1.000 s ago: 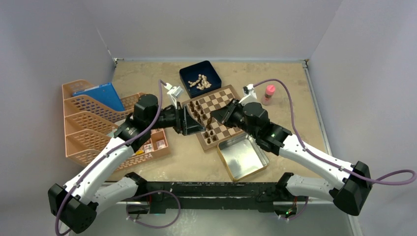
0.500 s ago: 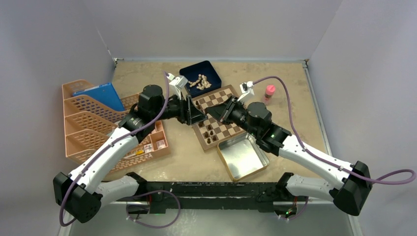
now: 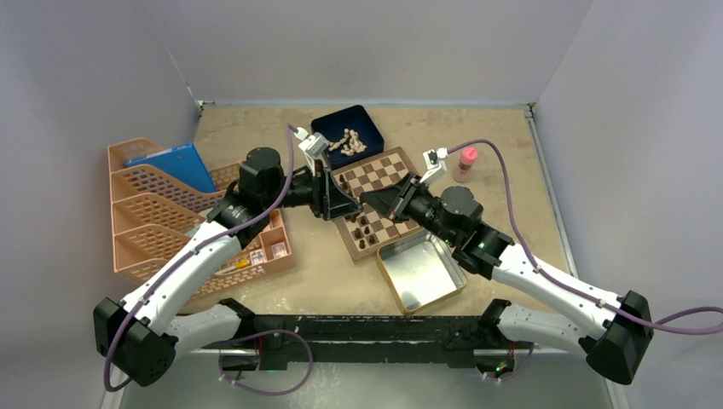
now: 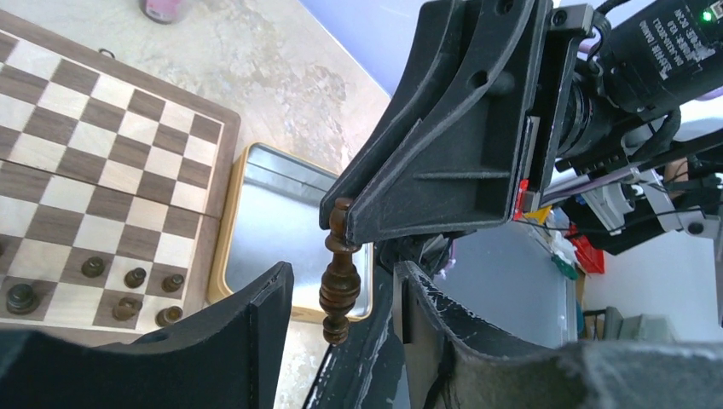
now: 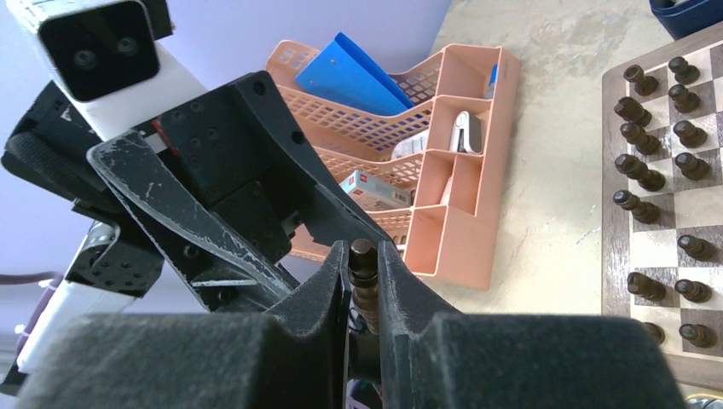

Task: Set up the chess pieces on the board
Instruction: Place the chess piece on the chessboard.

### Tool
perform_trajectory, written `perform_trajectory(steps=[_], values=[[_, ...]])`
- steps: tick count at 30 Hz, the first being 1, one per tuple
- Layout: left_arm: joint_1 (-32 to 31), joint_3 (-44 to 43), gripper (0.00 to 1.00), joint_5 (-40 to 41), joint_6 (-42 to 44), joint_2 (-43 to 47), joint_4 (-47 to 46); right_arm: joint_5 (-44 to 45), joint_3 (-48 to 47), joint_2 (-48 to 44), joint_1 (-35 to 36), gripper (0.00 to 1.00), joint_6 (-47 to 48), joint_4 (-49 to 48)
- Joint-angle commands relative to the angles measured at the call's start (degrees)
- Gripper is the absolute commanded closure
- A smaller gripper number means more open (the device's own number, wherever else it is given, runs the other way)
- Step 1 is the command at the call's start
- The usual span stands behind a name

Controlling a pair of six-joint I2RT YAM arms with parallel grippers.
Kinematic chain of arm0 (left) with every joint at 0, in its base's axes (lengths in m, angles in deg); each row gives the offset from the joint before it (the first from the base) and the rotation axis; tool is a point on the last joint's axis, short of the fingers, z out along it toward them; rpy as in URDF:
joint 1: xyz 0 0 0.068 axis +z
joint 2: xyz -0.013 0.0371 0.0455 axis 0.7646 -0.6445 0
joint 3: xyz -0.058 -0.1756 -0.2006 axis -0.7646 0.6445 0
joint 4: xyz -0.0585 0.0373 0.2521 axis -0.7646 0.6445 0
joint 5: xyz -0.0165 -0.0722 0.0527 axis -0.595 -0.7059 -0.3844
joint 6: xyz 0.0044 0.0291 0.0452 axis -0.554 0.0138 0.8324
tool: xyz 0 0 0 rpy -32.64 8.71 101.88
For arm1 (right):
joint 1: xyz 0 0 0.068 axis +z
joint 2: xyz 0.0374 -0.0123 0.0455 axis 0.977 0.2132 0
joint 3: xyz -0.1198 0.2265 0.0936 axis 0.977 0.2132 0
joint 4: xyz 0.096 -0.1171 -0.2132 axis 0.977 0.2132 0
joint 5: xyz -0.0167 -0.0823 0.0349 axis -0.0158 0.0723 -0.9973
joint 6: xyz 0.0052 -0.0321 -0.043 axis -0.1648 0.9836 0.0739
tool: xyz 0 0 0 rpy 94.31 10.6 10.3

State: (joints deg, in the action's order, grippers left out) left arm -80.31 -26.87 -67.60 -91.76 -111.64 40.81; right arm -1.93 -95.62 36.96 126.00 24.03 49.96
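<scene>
White lettering in two lines on the black actuator housing (image 4: 661,38) of the opposite arm, up and to the right of the left gripper (image 4: 341,285); too small and slanted to be read with certainty. Red-and-white print on a small box (image 5: 375,189) in the peach desk organizer (image 5: 460,247), just beyond the right gripper (image 5: 362,256); wording illegible. Nothing legible elsewhere.

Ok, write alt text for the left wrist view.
The right gripper holds a dark brown chess piece upright inside the open left gripper. Behind lie the chessboard, with a few dark pieces, and a silver tin.
</scene>
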Motion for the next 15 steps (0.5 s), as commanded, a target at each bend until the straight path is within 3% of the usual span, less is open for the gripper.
perform_trajectory(steps=[1,15], values=[[-0.1,0.7,0.53,-3.6,-0.3,0.7,-3.2,-0.8,0.5,-1.2,0.0,0.94,-0.9,-4.0],[-0.1,0.5,0.58,-5.3,0.6,-1.6,-1.2,-0.8,0.6,-0.3,0.1,0.94,-1.7,-5.8]])
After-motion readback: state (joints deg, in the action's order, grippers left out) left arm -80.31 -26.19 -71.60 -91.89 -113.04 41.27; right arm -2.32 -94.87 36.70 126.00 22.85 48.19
